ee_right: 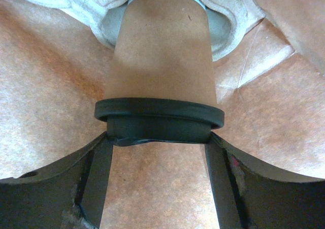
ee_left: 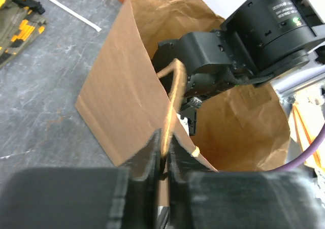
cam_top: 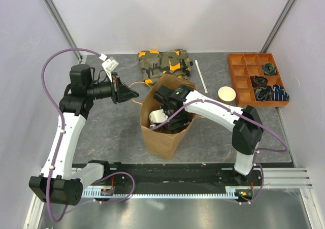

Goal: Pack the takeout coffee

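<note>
Grey tabletop [cam_top: 111,132]; left jaws tight on bag handle [ee_left: 174,94], right arm [cam_top: 213,109] inside, jaws tight on takeout coffee [ee_right: 162,61].

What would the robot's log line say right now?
left end effector shut on twisted paper handle | right end effector grips black-lidded brown paper cup | inside brown paper bag

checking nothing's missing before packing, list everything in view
paper bag: one, brown, table centre, open
bag handle: one, tan, pinched in left fingers
coffee cup: one, brown with black lid, inside bag, base in cup tray
cup tray: one, pale, bag bottom
open cup: one, cream inside, right of bag
cloth: one, camouflage with orange, behind bag
stick: one, white, beside cloth
organiser box: one, orange, far right corner, dark bits inside
left fingers: black, shut on bag handle
right fingers: black, inside bag, shut on coffee cup lid
</note>
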